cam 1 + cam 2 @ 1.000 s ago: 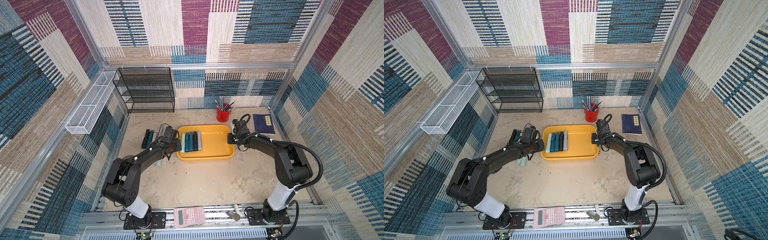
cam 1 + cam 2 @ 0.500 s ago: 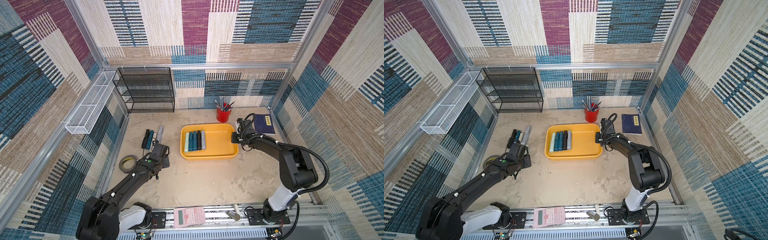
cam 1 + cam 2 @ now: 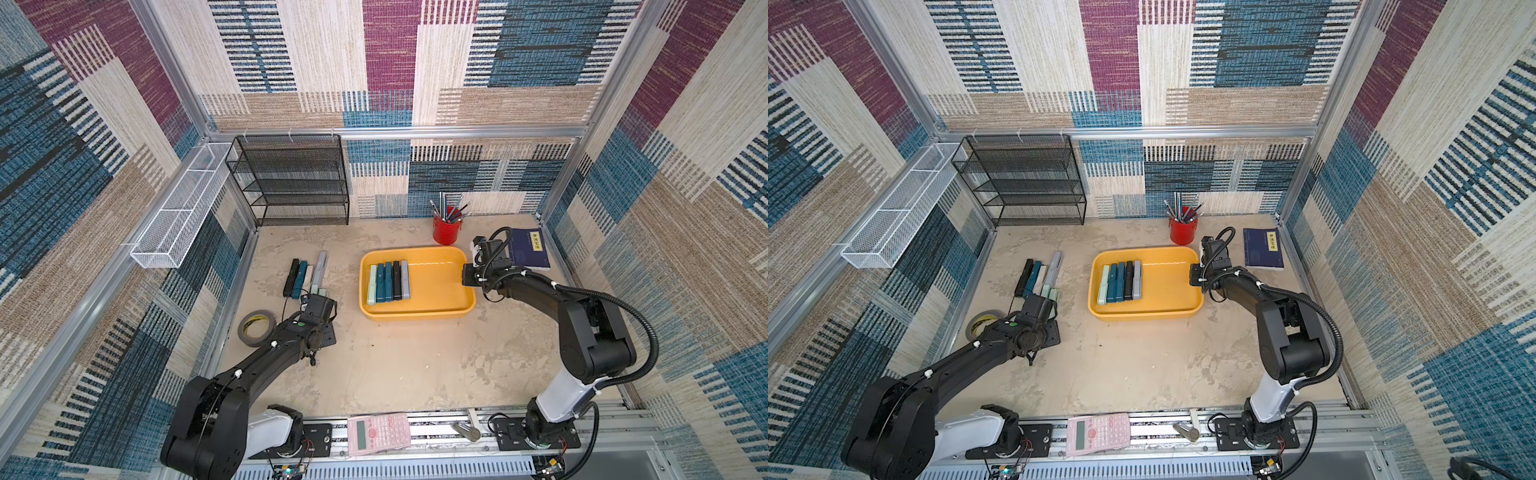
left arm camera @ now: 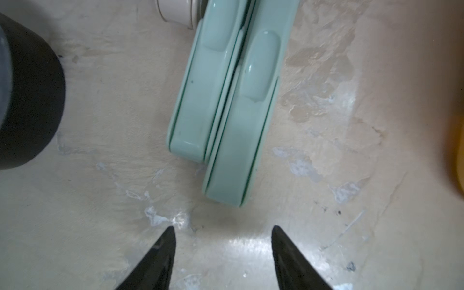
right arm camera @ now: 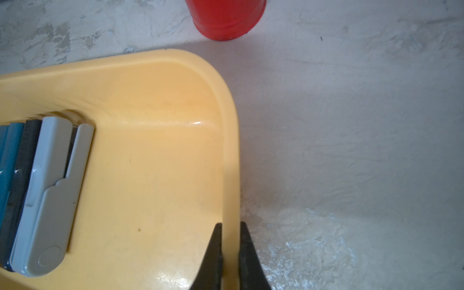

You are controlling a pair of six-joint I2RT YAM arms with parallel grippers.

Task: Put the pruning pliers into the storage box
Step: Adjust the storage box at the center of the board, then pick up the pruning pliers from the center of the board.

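Storage box (image 3: 415,314): 5 pruning pliers (image 3: 388,282) lie side by side at the end nearer the left arm; placed.
Worktop (image 3: 395,365): loose cluster (image 3: 305,272) of perhaps 5 or 6, partly hidden by the arm; outstanding.
Left tool (image 4: 223,228): jaws apart, empty, just short of the mint green pliers (image 4: 226,120).
Right tool (image 5: 231,224): clamped on the box's rim.

top views overlook everything from high; wrist views hug the table (image 4: 100,200).
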